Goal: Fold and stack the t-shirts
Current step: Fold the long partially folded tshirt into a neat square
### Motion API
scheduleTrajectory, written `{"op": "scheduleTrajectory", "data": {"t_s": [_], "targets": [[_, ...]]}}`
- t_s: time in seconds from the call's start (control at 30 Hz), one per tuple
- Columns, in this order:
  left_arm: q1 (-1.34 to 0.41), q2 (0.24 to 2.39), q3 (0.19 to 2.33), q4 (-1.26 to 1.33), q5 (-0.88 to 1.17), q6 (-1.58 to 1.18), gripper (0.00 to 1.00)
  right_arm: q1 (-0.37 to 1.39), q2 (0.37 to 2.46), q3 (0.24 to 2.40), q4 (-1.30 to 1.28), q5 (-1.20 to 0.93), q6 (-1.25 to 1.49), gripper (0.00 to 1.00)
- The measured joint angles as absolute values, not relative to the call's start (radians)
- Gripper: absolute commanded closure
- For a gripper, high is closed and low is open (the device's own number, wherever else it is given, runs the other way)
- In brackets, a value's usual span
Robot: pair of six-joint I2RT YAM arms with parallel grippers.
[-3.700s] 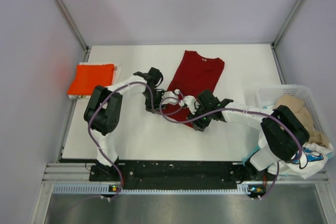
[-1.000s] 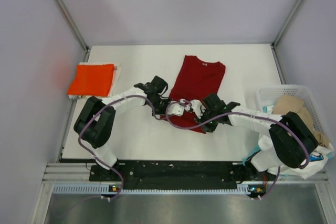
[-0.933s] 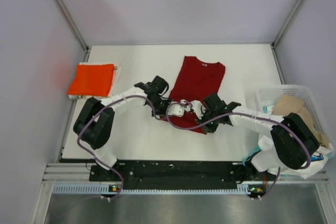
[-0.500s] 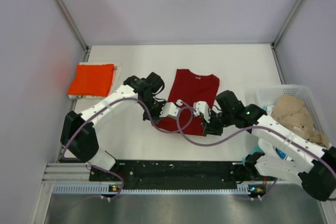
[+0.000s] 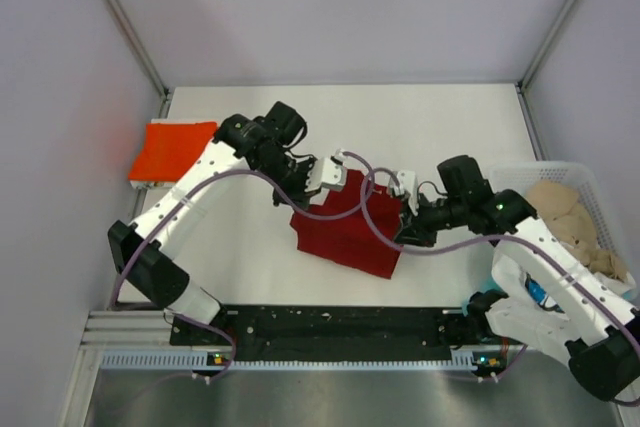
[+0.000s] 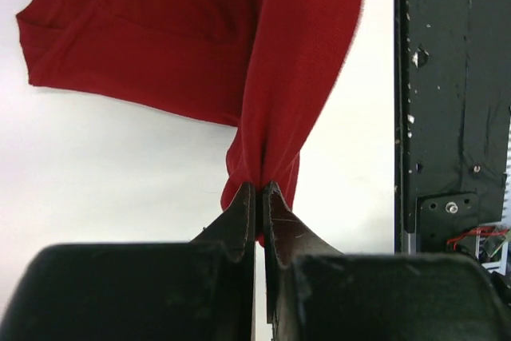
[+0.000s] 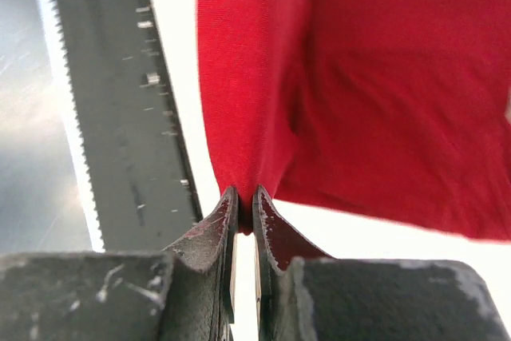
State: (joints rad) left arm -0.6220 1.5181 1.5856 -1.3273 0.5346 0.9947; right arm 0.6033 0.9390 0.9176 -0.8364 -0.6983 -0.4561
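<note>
Now, shirt point(image 5: 345, 232): red, edge lifted.
Left end effector point(image 6: 257, 189): clamped on it.
Right end effector point(image 7: 242, 193): same; carry both level, together.

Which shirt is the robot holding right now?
The dark red shirt in the middle: the left gripper and right gripper each pinch its cloth. The orange shirt lies folded at the far left, and the beige shirt sits in the basket.

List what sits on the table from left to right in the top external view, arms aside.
Left to right: folded bright orange-red cloth t-shirt → large dark red cloth t-shirt, half folded → white plastic lattice basket.
</note>
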Motion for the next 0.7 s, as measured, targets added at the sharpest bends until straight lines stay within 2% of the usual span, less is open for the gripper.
{"op": "scheduleTrajectory", "data": {"t_s": [0.2, 0.4, 0.7], "targets": [[-0.588, 1.733, 1.777, -1.345, 0.579, 0.944, 1.00, 0.353, 1.042, 0.916, -0.780, -0.651, -0.365, 1.00], [-0.552, 1.940, 1.925, -1.327, 0.668, 0.961, 1.00, 0.344, 1.031, 0.913, -0.777, -0.689, -0.344, 1.00], [-0.551, 1.897, 1.892, -1.337, 0.847, 1.043, 1.00, 0.344, 0.857, 0.890, -0.789, -0.827, -0.343, 1.00]]}}
